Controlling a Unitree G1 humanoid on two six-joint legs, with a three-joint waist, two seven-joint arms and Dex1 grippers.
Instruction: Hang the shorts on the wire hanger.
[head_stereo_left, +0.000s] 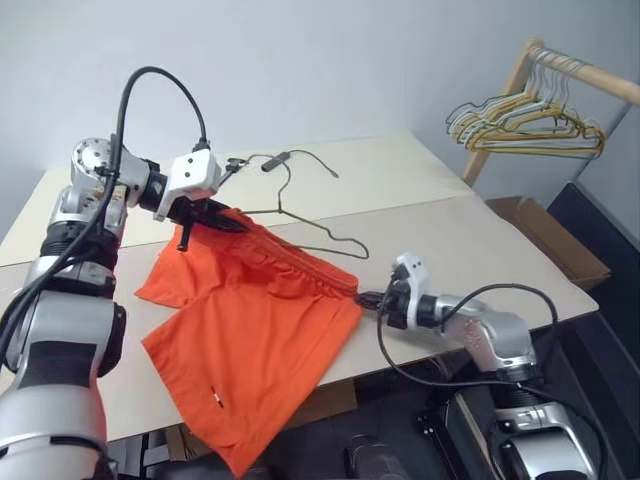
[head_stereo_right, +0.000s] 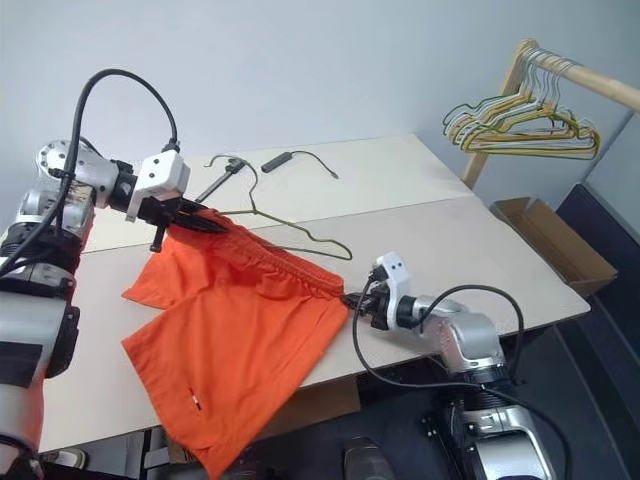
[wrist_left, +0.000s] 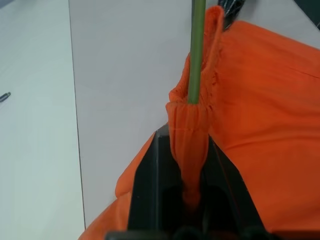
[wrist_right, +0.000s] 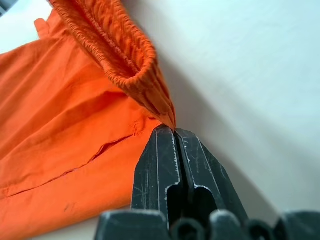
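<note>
The orange shorts (head_stereo_left: 250, 340) lie spread on the table, with their gathered waistband pulled into a taut line between my two grippers. My left gripper (head_stereo_left: 215, 222) is shut on the waistband's far left end and holds it a little above the table; the left wrist view shows the fabric (wrist_left: 187, 150) pinched between its fingers. My right gripper (head_stereo_left: 362, 297) is shut on the waistband's other end, with the fabric tip at its fingertips (wrist_right: 165, 137). The wire hanger (head_stereo_left: 320, 235) is held up off the table at my left gripper, its left end running into the shorts' waistband.
A black cylinder with a thin cable (head_stereo_left: 275, 160) lies behind the hanger. A wooden rail with a bunch of hangers (head_stereo_left: 530, 120) stands at the back right, with a cardboard box (head_stereo_left: 550, 235) beside the table (head_stereo_left: 480, 240). The shorts' hem hangs over the table's front edge.
</note>
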